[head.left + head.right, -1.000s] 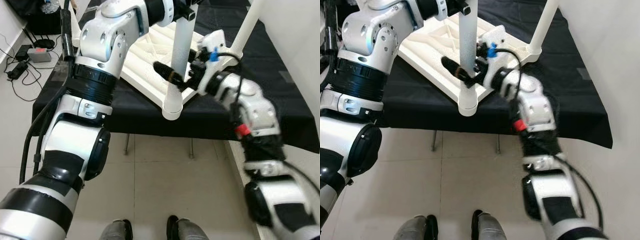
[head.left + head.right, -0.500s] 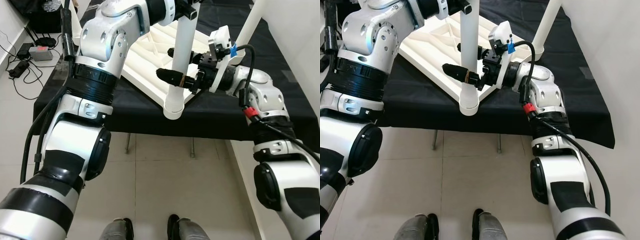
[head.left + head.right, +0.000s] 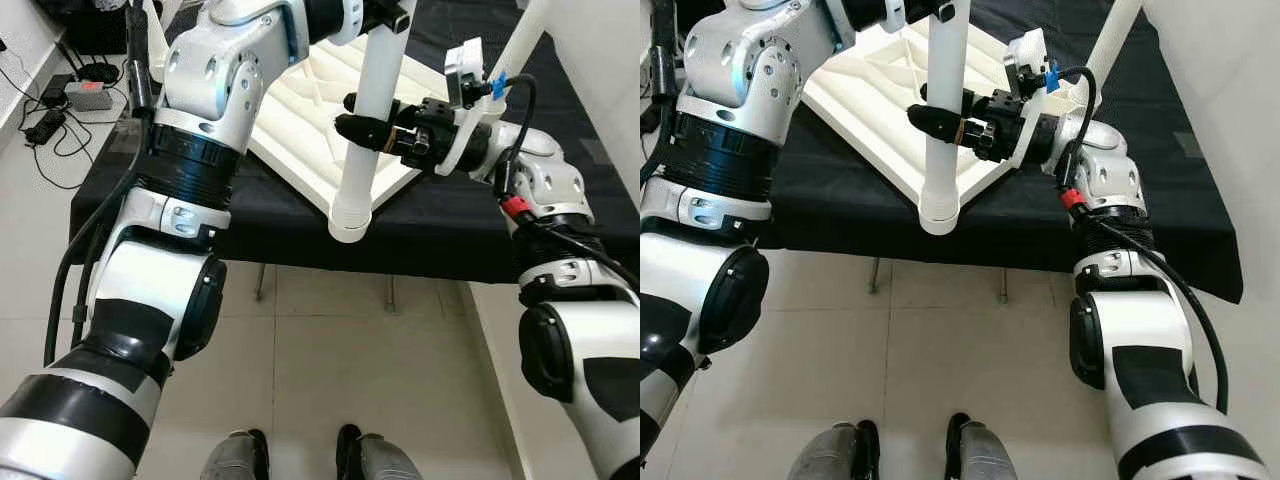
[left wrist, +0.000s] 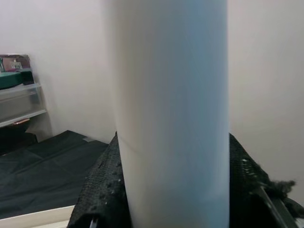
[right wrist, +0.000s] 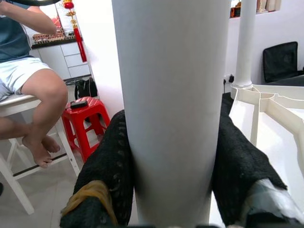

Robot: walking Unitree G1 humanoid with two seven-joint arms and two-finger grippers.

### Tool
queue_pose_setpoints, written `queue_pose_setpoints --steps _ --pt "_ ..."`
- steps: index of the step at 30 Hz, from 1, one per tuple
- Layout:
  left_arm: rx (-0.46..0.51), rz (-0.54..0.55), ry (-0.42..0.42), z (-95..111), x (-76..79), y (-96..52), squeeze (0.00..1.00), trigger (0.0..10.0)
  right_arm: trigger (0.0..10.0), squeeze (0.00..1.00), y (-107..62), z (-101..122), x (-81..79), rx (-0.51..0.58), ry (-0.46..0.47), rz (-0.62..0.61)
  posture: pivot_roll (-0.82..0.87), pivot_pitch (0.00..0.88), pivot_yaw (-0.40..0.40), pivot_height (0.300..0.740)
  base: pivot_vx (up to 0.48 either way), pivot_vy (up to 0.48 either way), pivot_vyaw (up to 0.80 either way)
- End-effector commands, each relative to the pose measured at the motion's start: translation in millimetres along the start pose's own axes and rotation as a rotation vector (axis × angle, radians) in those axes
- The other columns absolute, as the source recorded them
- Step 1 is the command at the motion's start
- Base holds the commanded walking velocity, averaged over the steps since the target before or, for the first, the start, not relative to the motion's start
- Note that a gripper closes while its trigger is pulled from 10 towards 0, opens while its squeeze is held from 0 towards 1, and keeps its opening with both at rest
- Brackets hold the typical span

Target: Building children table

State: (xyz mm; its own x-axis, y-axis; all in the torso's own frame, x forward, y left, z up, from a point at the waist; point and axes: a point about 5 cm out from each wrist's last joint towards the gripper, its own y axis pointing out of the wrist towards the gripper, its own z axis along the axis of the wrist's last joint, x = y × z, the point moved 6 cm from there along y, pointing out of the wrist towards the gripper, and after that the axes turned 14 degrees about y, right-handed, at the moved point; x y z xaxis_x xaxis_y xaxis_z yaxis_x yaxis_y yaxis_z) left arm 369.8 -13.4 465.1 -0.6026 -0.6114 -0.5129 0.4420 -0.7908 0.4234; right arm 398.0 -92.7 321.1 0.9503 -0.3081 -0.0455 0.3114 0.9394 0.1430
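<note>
A white table top point(image 3: 300, 110) lies upside down on a black-covered table point(image 3: 250, 225). At its near corner stands a white table leg point(image 3: 352, 190), upright. My left gripper point(image 3: 385, 15) is shut on the leg's upper end; in the left wrist view its black pads point(image 4: 102, 190) press both sides of the leg point(image 4: 171, 118). My right gripper point(image 3: 352, 113) is shut around the leg's middle, and its fingers point(image 5: 109, 161) hug the leg point(image 5: 171, 95) in the right wrist view. A second leg point(image 3: 520, 40) stands at the far right corner.
A person point(image 5: 33, 80) sits on a white stool beside a red stool point(image 5: 90, 114). A power strip and cables point(image 3: 80, 95) lie on the floor at left. A white wall point(image 3: 610, 60) runs close on the right. My feet point(image 3: 300, 460) stand on tile before the table.
My right gripper has turned at the leg's middle and now clasps it from both sides. The left gripper has kept its hold at the top.
</note>
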Motion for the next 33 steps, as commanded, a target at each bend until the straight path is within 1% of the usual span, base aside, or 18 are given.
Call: queue_pose_setpoints --steps 1,4,5,6,7,10,11,12,14,18,21,23,24,26,27,28,30,33 --pt "-0.045 0.017 0.027 -7.9 -3.3 -1.7 0.0 0.0 0.0 0.0 3.7 -0.3 -11.5 -0.016 -0.007 0.099 0.03 0.229 -0.015 0.74 0.0 0.0 0.0" --pt "-0.04 0.015 0.028 -7.1 -3.0 -1.7 0.0 0.0 0.0 0.0 4.4 0.8 -11.4 -0.016 -0.01 0.104 0.03 0.229 -0.015 0.74 0.0 0.0 0.0" --pt "-0.03 0.023 0.036 -5.7 -4.1 -1.8 0.38 0.0 0.0 0.0 5.0 2.0 -10.6 -0.012 -0.017 0.1 0.03 0.228 -0.016 0.74 0.0 0.0 0.0" --pt "-0.03 0.023 0.036 -5.7 -4.1 -1.8 0.38 0.0 0.0 0.0 5.0 2.0 -10.6 -0.012 -0.017 0.1 0.03 0.228 -0.016 0.74 0.0 0.0 0.0" --pt "-0.022 0.035 0.041 -4.1 -5.8 -2.3 1.0 10.0 0.0 0.0 4.4 3.9 -8.2 0.004 -0.024 0.082 0.03 0.228 -0.017 0.74 0.0 0.0 0.0" --pt "-0.014 0.046 0.045 -2.5 -7.8 -3.0 1.0 10.0 0.0 0.0 3.2 4.9 -5.9 0.018 -0.028 0.064 0.03 0.228 -0.017 0.74 0.0 0.0 0.0" --pt "-0.01 0.066 0.051 0.4 -14.3 -7.0 1.0 10.0 0.0 0.0 0.3 3.6 -2.9 0.028 -0.042 0.033 0.02 0.226 -0.015 0.74 0.0 0.0 0.0" --pt "-0.013 0.111 0.065 3.9 -28.7 -19.2 1.0 10.0 0.0 0.0 -5.3 -1.4 0.8 0.033 -0.075 -0.028 0.02 0.226 -0.015 0.74 0.0 0.0 0.0" --pt "-0.016 0.128 0.07 4.7 -33.6 -24.0 1.0 10.0 0.0 0.0 -7.0 -3.2 2.1 0.033 -0.086 -0.049 0.02 0.226 -0.015 0.74 0.0 0.0 0.0" --pt "-0.047 0.191 0.082 1.1 -48.5 -51.0 1.0 10.0 0.0 0.0 -11.9 -13.8 4.5 0.045 -0.105 -0.173 0.01 0.22 -0.015 0.74 0.0 0.0 0.0" --pt "-0.058 0.21 0.079 -1.0 -51.3 -59.3 1.0 10.0 0.0 0.0 -13.8 -18.3 5.5 0.045 -0.096 -0.218 0.01 0.219 -0.014 0.74 0.0 0.0 0.0" --pt "-0.086 0.254 0.07 -6.5 -56.0 -77.0 1.0 10.0 0.0 0.0 -19.4 -32.8 10.1 -0.003 -0.098 -0.338 0.01 0.22 -0.016 0.74 0.0 0.0 0.0" --pt "-0.086 0.254 0.07 -6.5 -56.0 -77.0 1.0 10.0 0.0 0.0 -19.4 -32.8 10.1 -0.003 -0.098 -0.338 0.01 0.22 -0.016 0.74 0.0 0.0 0.0" --pt "-0.104 0.278 0.063 -10.4 -57.1 -87.1 1.0 10.0 0.0 0.0 -22.6 -41.3 15.3 -0.029 -0.102 -0.438 0.01 0.215 -0.028 0.74 0.0 0.0 0.0" --pt "-0.124 0.303 0.051 -15.5 -57.1 -97.9 1.0 10.0 0.0 0.0 -21.7 -46.2 16.1 0.006 -0.054 -0.528 0.02 0.211 -0.031 0.74 0.0 0.0 0.0" --pt "-0.124 0.303 0.051 -15.5 -57.1 -97.9 1.0 10.0 0.0 0.0 -21.7 -46.2 16.1 0.006 -0.054 -0.528 0.02 0.211 -0.031 0.74 0.0 0.0 0.0" --pt "-0.163 0.334 0.042 -25.2 -55.4 -113.0 1.0 10.0 0.0 0.0 -18.6 -49.6 12.0 0.107 0.037 -0.63 0.01 0.206 -0.034 0.74 0.0 0.0 0.0" --pt "-0.177 0.346 0.041 -29.3 -54.7 -117.5 1.0 10.0 0.0 0.0 -17.1 -49.5 10.5 0.155 0.067 -0.647 0.01 0.206 -0.033 0.74 0.0 0.0 0.0"
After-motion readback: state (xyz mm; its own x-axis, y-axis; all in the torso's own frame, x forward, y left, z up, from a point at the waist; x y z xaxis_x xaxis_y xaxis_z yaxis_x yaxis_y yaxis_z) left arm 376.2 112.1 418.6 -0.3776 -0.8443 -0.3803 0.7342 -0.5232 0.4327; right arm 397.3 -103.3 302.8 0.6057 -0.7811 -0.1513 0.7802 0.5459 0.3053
